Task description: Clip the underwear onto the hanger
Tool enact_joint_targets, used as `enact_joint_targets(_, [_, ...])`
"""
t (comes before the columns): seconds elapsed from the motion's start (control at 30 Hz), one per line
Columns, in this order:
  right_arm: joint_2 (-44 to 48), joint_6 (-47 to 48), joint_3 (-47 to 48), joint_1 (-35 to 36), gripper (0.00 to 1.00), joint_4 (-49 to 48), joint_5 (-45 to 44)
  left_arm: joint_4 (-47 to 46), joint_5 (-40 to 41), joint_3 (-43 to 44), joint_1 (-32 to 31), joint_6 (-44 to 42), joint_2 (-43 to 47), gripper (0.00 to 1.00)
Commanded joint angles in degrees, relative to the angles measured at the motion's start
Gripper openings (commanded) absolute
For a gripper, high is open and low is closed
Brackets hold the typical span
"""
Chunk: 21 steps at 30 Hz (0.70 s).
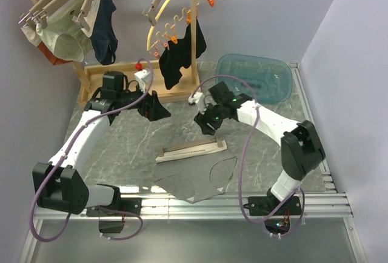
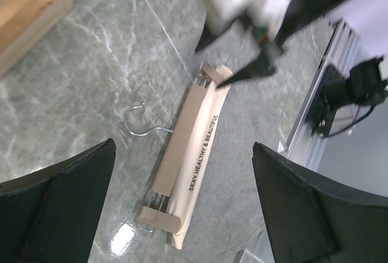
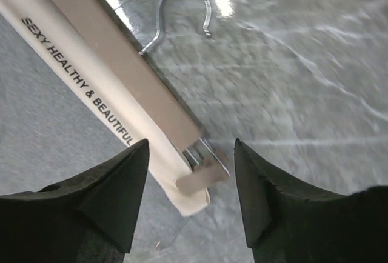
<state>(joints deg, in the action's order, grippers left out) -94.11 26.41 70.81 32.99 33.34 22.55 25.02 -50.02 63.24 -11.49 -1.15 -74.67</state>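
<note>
The wooden hanger [image 1: 191,149] lies flat mid-table, its wire hook [image 2: 143,127] pointing away from the arms. The grey-beige underwear [image 1: 200,181] lies flat below it. Its cream waistband [image 2: 203,154], printed with black words, lies along the bar, and its ends sit under both clips. My left gripper [image 1: 154,108] is open and empty, up and left of the hanger, which lies between its fingertips in the left wrist view [image 2: 183,145]. My right gripper [image 1: 206,123] is open and empty just above the right clip [image 3: 203,178], which lies between its fingertips [image 3: 191,143].
A blue plastic tub [image 1: 254,78] stands at the back right. A wooden rack [image 1: 139,75] at the back holds pale green briefs [image 1: 66,39], navy briefs [image 1: 108,26] and a yellow curved hanger [image 1: 176,14] with a black garment. An aluminium rail [image 1: 194,205] runs along the near edge.
</note>
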Motion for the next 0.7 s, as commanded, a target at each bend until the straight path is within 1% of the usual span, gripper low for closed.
enact_joint_targets(0.0, [-3.45,6.45,2.67,2.95,0.65,2.52,-3.74,0.03,-3.68,0.22,2.25,4.04,3.04,0.99])
enact_joint_targets(0.03, [-4.06,6.98,2.93,4.61,0.64,2.34,-3.74,-0.40,-4.46,0.04,3.13,4.83,3.39,0.99])
enact_joint_targets(0.17, [-8.10,9.18,3.90,7.25,0.61,2.52,-3.39,-1.46,-5.44,-1.54,5.33,6.51,4.97,0.99])
enact_joint_targets(0.3, [-10.74,9.53,4.34,9.10,0.60,2.08,-3.56,-1.72,-7.28,-2.42,7.79,6.95,4.45,0.99])
enact_joint_targets(0.43, [-13.38,9.09,4.60,9.63,0.58,-0.29,-5.14,-1.73,-8.95,-2.60,10.25,7.21,3.57,0.99])
enact_joint_targets(0.57, [-14.70,8.83,4.96,9.55,0.55,-0.82,-5.32,-0.76,-10.18,-2.68,11.31,6.33,3.13,0.99])
enact_joint_targets(0.67, [-15.23,8.30,5.31,9.63,0.51,-0.91,-4.09,-1.02,-10.97,-3.21,11.40,6.33,3.13,0.99])
